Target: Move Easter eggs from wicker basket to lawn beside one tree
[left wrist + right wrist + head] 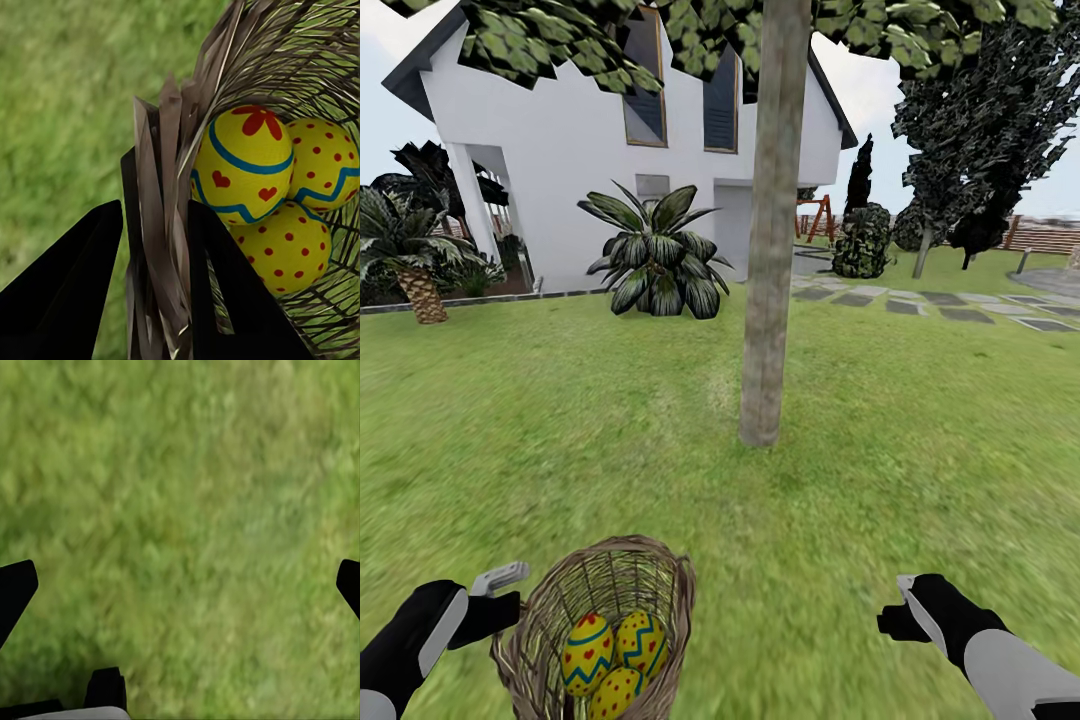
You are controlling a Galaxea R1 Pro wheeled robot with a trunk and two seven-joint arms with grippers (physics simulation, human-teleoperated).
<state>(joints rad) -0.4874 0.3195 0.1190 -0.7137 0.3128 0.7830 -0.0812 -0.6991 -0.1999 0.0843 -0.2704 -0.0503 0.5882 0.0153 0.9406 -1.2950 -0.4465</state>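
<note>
The small round brown wicker basket (pixel 610 620) is gripped by its woven rim in the clenched left end effector (pixel 154 247). Three bright yellow painted eggs (pixel 251 172) are held inside, just beside that end effector. The right end effector (pixel 180 585) is spread, empty, above green lawn (pixel 880 480). The grey-brown tree trunk (pixel 770 250) stands ahead. No egg is placed yet.

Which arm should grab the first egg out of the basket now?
Right: the right gripper is open and free, while the left gripper is clamped on the wicker basket rim.
</note>
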